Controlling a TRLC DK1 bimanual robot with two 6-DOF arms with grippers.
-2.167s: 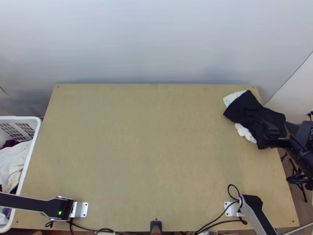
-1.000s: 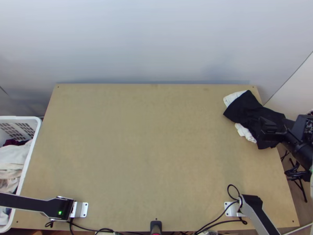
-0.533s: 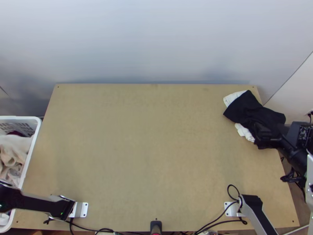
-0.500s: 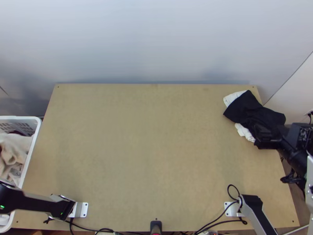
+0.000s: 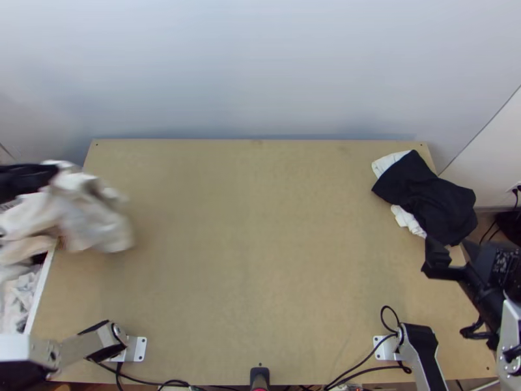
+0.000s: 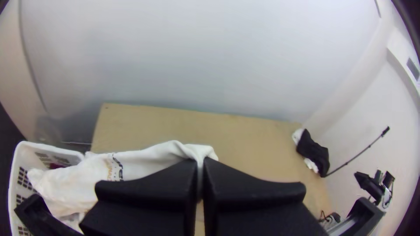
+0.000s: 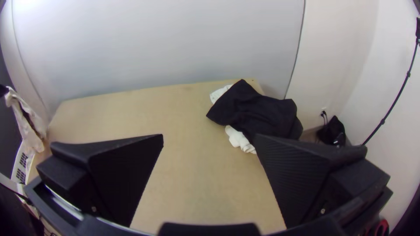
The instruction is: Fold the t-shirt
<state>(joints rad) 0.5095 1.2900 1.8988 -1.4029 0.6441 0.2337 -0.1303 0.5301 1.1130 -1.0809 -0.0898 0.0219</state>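
Progress is slight: the t-shirt (image 6: 65, 181) is held up in the closed left gripper (image 6: 200, 164), above the basket (image 6: 16, 179) and the left edge of the table (image 5: 260, 228), with spreading and folding left to be done. White with black and yellow print, it is draped loosely, crumpled; the right gripper (image 7: 209, 136) is held open, unfilled

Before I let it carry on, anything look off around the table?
Yes, black cloth near the far right corner of the table sits askew over white cloth, its side jutting past the edge. Nothing looks spilled.
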